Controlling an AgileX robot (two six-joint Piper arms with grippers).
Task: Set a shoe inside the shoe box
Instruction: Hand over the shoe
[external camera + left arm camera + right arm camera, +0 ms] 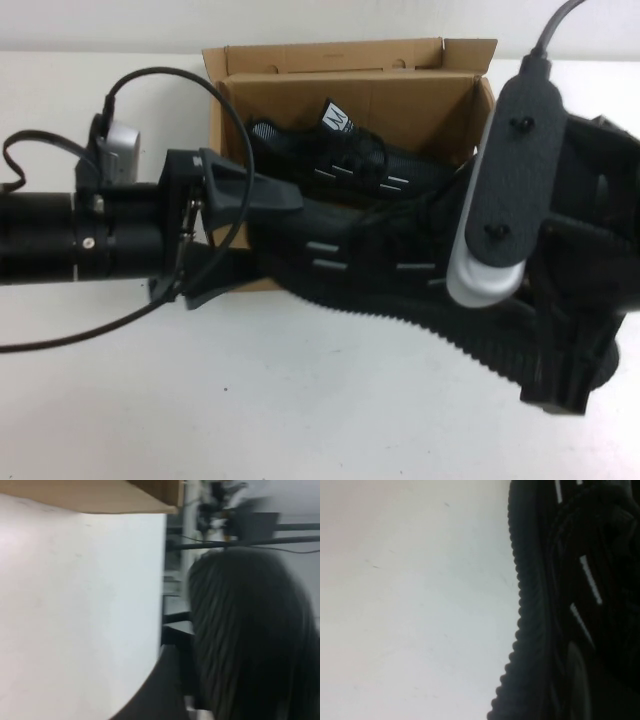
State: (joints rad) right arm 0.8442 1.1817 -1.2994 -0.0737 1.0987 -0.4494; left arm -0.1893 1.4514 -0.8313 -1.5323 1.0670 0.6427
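Observation:
The shoe (pixel 370 255), a black sneaker with silver dashes and a ridged sole, hangs across the front wall of the brown shoe box (pixel 400 100). My left gripper (pixel 275 232) is at its left end, fingers spread wide and open around it. The left wrist view shows the dark sole (pixel 250 630) close up. My right gripper is hidden under the right arm (pixel 570 250) at the shoe's other end. The right wrist view shows the shoe's ridged sole (pixel 530 630) in its right half, and the gripper is shut.
A twin black sneaker (pixel 340 160) with a white tongue label lies inside the box. The box lid flap (pixel 350 55) stands up at the back. A black cable (pixel 130 85) loops over the left arm. White table (pixel 250 400) spreads in front.

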